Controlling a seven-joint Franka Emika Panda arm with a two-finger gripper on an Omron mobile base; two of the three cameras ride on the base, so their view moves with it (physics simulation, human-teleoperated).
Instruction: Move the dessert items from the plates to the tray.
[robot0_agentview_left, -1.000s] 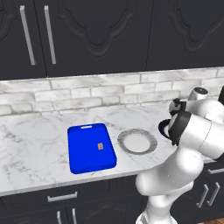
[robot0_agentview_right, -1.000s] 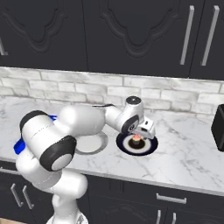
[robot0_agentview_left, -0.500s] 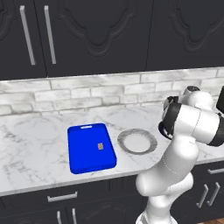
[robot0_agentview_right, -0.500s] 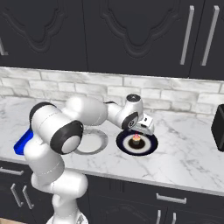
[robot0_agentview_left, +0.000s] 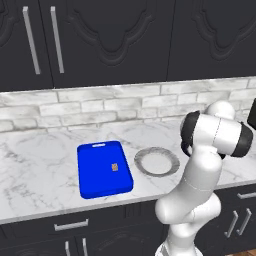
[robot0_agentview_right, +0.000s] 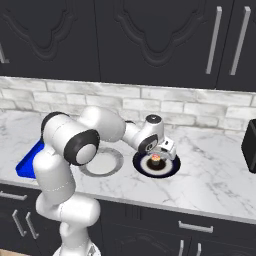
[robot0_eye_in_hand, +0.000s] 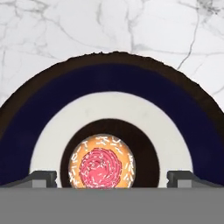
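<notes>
The cupcake (robot0_eye_in_hand: 102, 162) was seen centred on a dark-rimmed plate (robot0_eye_in_hand: 109, 83), framed by the spread, empty gripper (robot0_eye_in_hand: 112, 177) held above it.

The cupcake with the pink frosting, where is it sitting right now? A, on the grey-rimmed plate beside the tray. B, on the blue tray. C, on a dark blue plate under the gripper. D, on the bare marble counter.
C: the cupcake sits in the middle of a dark blue plate with the gripper just above it, while the blue tray holds a small brown piece.
</notes>
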